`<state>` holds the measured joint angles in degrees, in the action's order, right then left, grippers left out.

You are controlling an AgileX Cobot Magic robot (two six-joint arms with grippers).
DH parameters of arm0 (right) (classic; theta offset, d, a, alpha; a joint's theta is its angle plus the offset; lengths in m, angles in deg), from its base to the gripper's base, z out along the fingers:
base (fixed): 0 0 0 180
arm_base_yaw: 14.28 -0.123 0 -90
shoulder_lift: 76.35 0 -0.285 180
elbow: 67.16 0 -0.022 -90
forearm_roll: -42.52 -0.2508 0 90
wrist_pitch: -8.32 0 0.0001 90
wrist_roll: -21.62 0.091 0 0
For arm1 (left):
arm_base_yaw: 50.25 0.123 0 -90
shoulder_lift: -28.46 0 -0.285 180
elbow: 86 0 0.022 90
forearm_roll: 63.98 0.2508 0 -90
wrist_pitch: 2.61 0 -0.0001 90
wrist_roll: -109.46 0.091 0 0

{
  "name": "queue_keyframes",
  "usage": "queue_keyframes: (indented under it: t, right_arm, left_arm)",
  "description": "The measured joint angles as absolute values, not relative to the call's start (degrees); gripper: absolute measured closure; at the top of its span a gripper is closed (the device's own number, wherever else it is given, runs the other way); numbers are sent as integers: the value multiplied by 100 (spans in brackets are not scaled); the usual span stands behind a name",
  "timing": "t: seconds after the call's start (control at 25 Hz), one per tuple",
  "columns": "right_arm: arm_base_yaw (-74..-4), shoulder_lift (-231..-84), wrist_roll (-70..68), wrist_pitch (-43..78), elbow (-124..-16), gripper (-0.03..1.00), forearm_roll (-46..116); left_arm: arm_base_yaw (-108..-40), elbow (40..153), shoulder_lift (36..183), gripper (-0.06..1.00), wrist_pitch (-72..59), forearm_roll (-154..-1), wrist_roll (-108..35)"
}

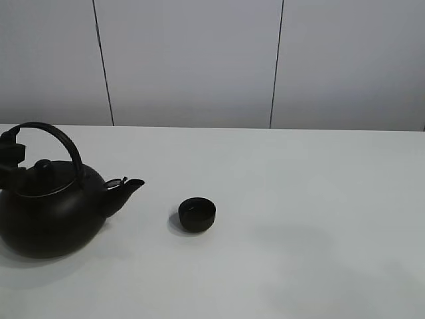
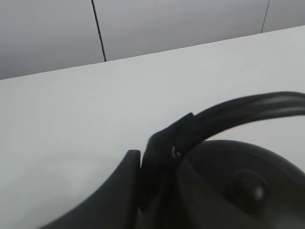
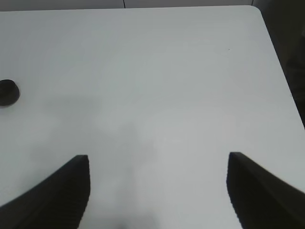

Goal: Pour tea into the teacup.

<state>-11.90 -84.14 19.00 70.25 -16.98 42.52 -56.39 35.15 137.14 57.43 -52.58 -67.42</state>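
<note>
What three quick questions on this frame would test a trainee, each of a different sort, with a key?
1. True or false: a stream of tea is running from the spout of the round black kettle with the arched handle into the small black handleless teacup.
2. Which gripper is closed on the kettle's handle: A) the left gripper, B) the right gripper, C) neither?
3. Fill in: the teacup stands on the white table on the kettle's ____ side.

Key: 1 false, nothing is pouring. 2 A; the right gripper hangs open over bare table. 3 spout.
</note>
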Motion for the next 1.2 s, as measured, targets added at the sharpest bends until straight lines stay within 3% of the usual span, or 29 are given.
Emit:
queue_keyframes:
  t: [0.28,0.68,1.2]
  right_arm:
    - [-1190,-8414,1900,7030,-1698,42,4252]
    - [-1190,-8414,1900,7030,-1698,42,4252]
    - [-1190,-8414,1900,7030,-1698,42,4252]
  left_arm:
    - [-5639,3298,13688,65,6235,-5247,-6985]
    - [-5639,2819,13677,64,6261,-5406,-6999]
    - [-5431,2706,13582,64,6280,-6712,-6750]
